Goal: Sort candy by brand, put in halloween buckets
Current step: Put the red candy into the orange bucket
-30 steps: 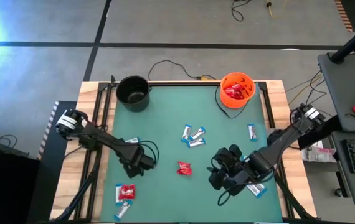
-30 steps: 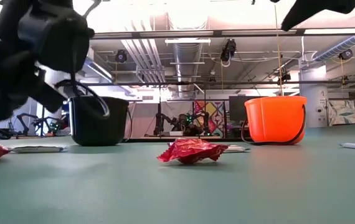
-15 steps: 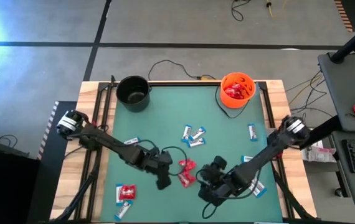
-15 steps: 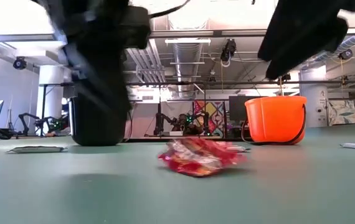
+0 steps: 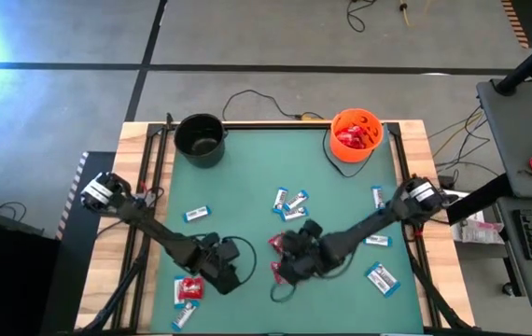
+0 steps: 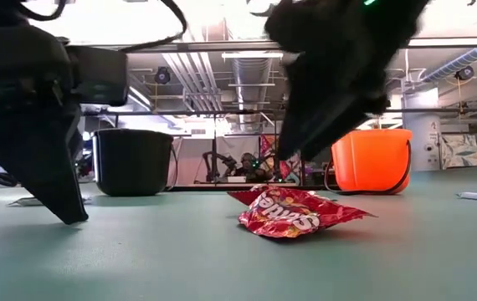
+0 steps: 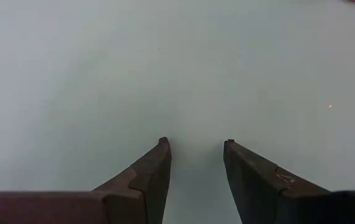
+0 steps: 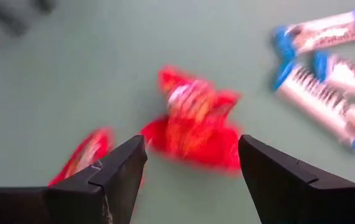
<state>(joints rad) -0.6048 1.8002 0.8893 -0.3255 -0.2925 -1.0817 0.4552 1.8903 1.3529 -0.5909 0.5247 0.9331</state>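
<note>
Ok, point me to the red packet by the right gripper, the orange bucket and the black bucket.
red packet (image 6: 295, 216), low view, middle of the crinkled wrapper.
orange bucket (image 5: 342, 122), high view, on its rim.
black bucket (image 6: 131, 163), low view, front of its wall.

Robotics lab, exposed ceiling ducts (image 6: 222, 67), floor cables (image 5: 257, 98)

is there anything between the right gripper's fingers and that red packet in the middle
No. In the right wrist view the open right gripper faces the red packet across bare mat.
</note>
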